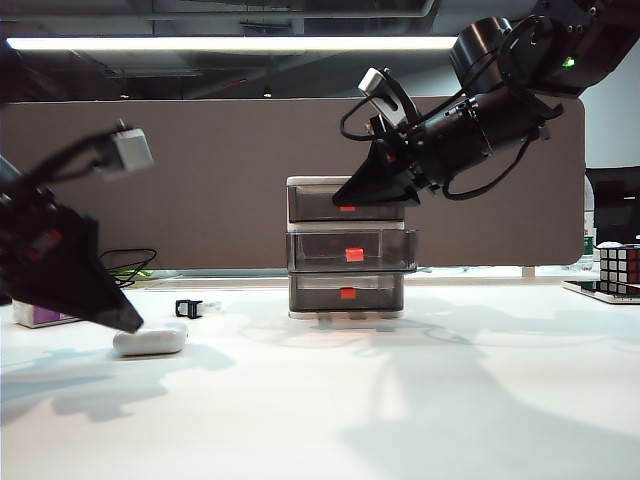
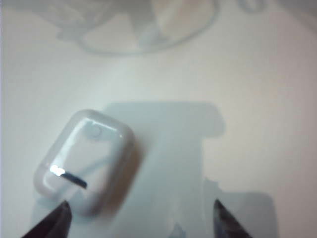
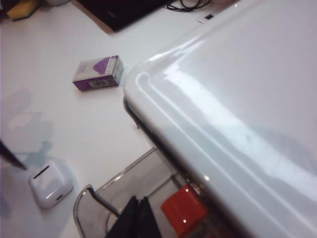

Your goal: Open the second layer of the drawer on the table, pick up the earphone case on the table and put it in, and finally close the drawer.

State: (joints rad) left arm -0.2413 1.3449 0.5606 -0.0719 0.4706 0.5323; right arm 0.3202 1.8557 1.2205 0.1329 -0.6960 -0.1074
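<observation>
Spreading wide, the left gripper (image 2: 141, 220) hangs over the smooth glossy white rounded earphone case (image 2: 85, 161): its two dark fingertips (image 2: 52, 223) show at the lower left and lower right of the left wrist view, with the case just inside the lower-left tip. Whether that tip touches the case cannot be told; nothing is held. In the exterior view the left gripper (image 1: 125, 322) is a blurred dark wedge at the left edge, its point just above the earphone case (image 1: 150, 340), which lies on the wide plain white table (image 1: 420, 400) at lower left. Most of that arm is cut off by the frame.

Farther back sit a small black clip (image 1: 189, 309) and, half hidden behind the arm, a white-and-purple rectangular box (image 1: 38, 316).

At centre stands the small three-tier drawer cabinet with a white frame (image 1: 346, 247). Its middle smoky translucent grey drawer with a red-orange tab (image 1: 353, 252) is pulled out towards the camera, beyond the other two.

Pressed together, the fingers of the right gripper (image 1: 345, 198) form a dark point beside the top tier, gripping nothing. In the right wrist view the right gripper (image 3: 136, 218) hangs over the open middle drawer (image 3: 114, 191), near its tab. A multicoloured puzzle cube (image 1: 618, 268) sits at the far right, cut off.
</observation>
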